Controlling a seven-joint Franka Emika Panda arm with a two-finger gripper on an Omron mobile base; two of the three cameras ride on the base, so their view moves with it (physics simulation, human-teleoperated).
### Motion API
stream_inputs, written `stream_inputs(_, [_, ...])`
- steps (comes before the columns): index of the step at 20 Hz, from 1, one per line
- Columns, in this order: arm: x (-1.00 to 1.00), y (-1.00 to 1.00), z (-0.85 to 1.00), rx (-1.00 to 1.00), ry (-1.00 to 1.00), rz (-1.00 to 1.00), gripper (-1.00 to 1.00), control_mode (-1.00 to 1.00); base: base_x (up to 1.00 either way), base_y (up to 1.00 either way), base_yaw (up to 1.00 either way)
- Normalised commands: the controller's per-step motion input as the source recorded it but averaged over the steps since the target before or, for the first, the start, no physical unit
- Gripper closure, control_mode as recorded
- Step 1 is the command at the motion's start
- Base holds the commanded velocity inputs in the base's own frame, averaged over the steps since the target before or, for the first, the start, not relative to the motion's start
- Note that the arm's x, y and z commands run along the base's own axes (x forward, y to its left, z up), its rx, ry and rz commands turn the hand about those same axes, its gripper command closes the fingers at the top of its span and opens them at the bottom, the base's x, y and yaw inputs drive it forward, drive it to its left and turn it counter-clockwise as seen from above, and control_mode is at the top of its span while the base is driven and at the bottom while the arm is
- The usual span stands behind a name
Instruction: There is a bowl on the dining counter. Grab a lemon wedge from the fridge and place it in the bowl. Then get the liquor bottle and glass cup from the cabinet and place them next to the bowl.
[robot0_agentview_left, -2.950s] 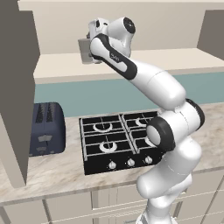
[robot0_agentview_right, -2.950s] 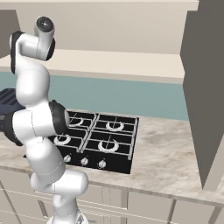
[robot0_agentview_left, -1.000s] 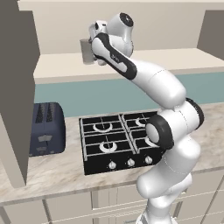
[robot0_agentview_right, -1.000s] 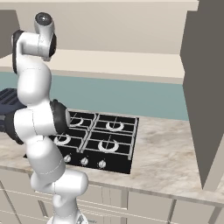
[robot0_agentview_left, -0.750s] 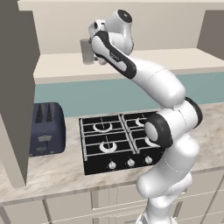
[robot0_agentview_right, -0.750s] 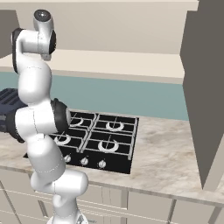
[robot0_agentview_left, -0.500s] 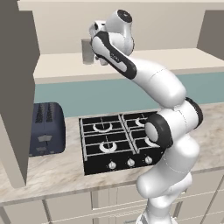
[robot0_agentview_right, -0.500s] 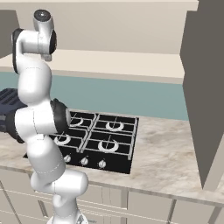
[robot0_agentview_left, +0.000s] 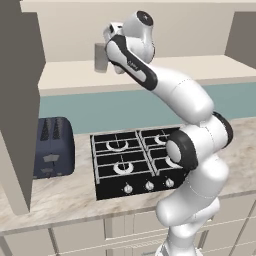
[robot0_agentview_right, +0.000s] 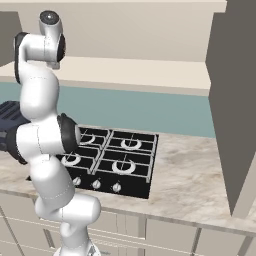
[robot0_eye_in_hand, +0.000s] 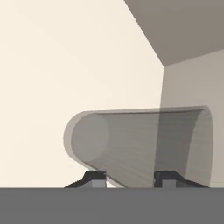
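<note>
A white robot arm reaches up to the cream cabinet's smooth beige shelf (robot0_agentview_left: 75, 75). Its hand (robot0_eye_in_hand: 130, 177) has two dark fingertips set against the sides of the glass cup (robot0_eye_in_hand: 140, 144), a translucent grey cylinder at that shelf; whether they grip it, I cannot tell.

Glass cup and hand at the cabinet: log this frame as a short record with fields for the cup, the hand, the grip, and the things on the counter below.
glass cup: grey translucent tumbler, upright at the beige shelf of the cabinet
hand: raised to shelf height, right beside the cup
grip: in the hand view the two fingertips sit at the cup's wall; whether they grip it, cannot tell
cup lifted: cannot tell
counter below: black four-burner hob, dark blue toaster to its left
</note>
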Motion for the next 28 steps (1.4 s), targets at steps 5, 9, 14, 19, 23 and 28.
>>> stream_inputs(5, [-0.18,-0.07,-0.1,0.18,-0.27,0.0,1.0,-1.0,0.0,0.0,0.0])
stream_inputs(9, [-0.3,-0.1,-0.07,0.19,-0.26,-0.01,1.0,-1.0,0.0,0.0,0.0])
stream_inputs(14, [-0.43,-0.09,0.02,0.1,-0.11,-0.03,1.0,-1.0,0.0,0.0,0.0])
stream_inputs(19, [-0.64,-0.24,0.41,0.0,-0.03,-0.14,1.0,-1.0,0.0,0.0,0.0])
stream_inputs(23, [-0.63,-0.31,0.37,-0.01,0.0,-0.12,1.0,-1.0,0.0,0.0,0.0])
stream_inputs(28, [-0.61,-0.13,0.17,-0.05,0.0,-0.1,1.0,-1.0,0.0,0.0,0.0])
